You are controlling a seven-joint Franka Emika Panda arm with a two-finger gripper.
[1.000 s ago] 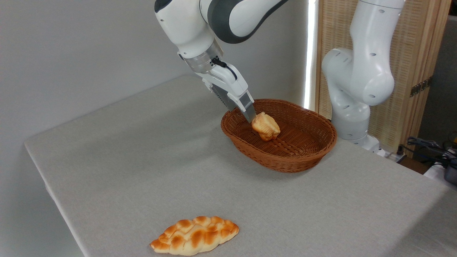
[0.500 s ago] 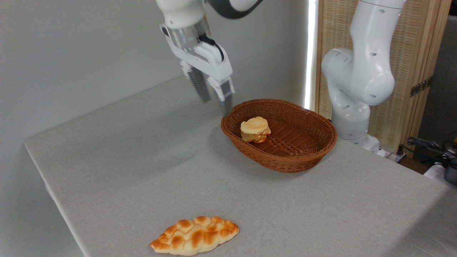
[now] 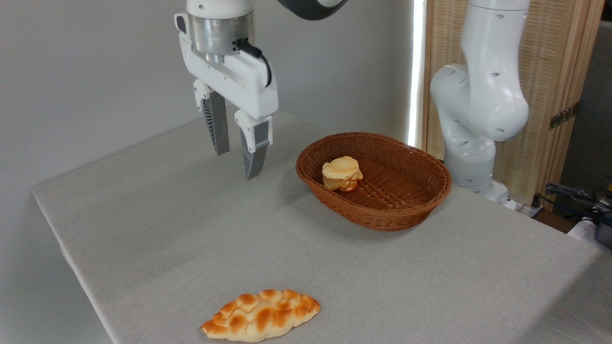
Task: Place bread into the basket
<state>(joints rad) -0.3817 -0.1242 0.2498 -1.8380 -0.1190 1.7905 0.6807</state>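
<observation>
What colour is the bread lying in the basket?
Pale cream top with golden-orange edges, on the bread in the fixed camera view.

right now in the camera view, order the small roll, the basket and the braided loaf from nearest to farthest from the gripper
From the open gripper, above the table:
1. Basket, just to its right; its near rim comes first.
2. Small roll, inside the basket's left end.
3. Braided loaf, on the table at the front edge.

A lab: bare cloth-covered table (image 3: 334, 267), cables (image 3: 571, 196) trailing aside.
</observation>
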